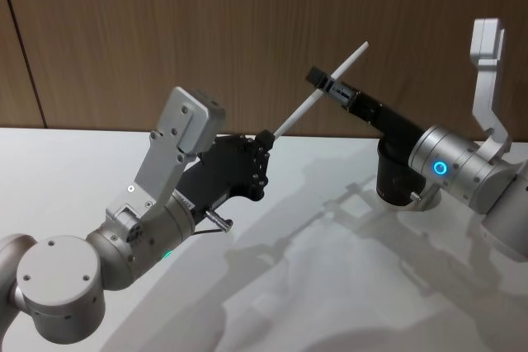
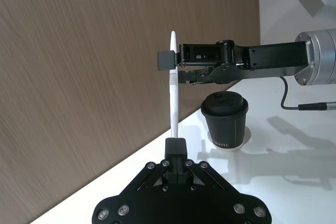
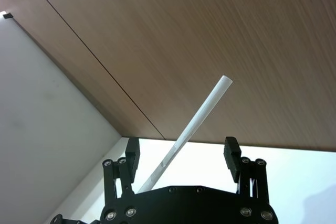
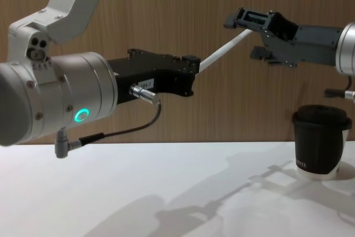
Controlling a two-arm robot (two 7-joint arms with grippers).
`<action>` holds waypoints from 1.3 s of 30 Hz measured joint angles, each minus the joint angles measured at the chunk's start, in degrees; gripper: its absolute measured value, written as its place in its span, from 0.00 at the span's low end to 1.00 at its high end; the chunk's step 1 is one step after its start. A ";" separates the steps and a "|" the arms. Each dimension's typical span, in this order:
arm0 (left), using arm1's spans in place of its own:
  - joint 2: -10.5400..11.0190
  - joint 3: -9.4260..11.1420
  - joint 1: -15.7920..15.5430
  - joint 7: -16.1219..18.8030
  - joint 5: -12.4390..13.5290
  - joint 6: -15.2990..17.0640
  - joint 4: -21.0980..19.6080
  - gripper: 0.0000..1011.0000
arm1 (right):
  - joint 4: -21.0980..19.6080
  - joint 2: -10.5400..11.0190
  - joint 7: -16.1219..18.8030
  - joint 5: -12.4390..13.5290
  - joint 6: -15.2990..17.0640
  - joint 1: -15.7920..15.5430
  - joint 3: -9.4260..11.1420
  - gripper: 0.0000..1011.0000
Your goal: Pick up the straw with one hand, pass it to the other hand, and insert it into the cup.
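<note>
Head view: the left gripper (image 1: 264,150) is closed on the lower end of the straw (image 1: 318,100). The straw slants up into the right gripper (image 1: 323,82).

Left wrist view: the cup (image 2: 224,121) stands on the table (image 2: 294,182) with its lid on, below the right gripper and apart from the straw.

Right wrist view: the fingers (image 3: 132,153) are spread, with the straw between them, not touching.

Chest view: the straw hangs in the air, higher than the cup.

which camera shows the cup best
Left wrist view: the cup stands whole, lid, wall and white print clear. Chest view shows it from the side at the right edge; head view has it mostly hidden behind the right arm.
</note>
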 joint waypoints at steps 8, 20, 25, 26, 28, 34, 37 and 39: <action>0.00 0.00 0.00 0.00 0.00 0.00 0.00 0.00 | 0.07 0.00 -0.01 0.04 0.00 0.05 -0.04 0.93; 0.00 0.00 0.00 0.00 0.00 0.00 0.00 0.00 | 0.15 0.00 0.00 0.04 0.00 0.11 -0.04 0.60; 0.00 0.00 0.00 0.00 0.00 0.00 0.00 0.00 | 0.15 0.00 0.00 0.04 0.00 0.13 -0.04 0.45; 0.00 0.00 0.00 0.00 0.00 0.00 0.00 0.00 | 0.15 0.00 0.00 0.04 0.01 0.13 -0.03 0.41; 0.00 0.00 0.00 0.00 0.00 0.00 0.00 0.00 | 0.15 0.00 0.00 0.04 0.01 0.13 -0.03 0.33; 0.00 0.00 0.00 0.00 0.00 0.00 0.00 0.00 | 0.15 0.00 0.00 0.04 0.00 0.13 -0.03 0.16; 0.00 0.00 0.00 0.00 0.00 0.00 0.00 0.00 | 0.15 0.00 0.00 0.04 0.01 0.13 -0.03 0.14; 0.00 0.00 0.00 0.00 0.00 0.00 0.00 0.00 | 0.15 0.00 0.00 0.04 0.01 0.13 -0.04 0.13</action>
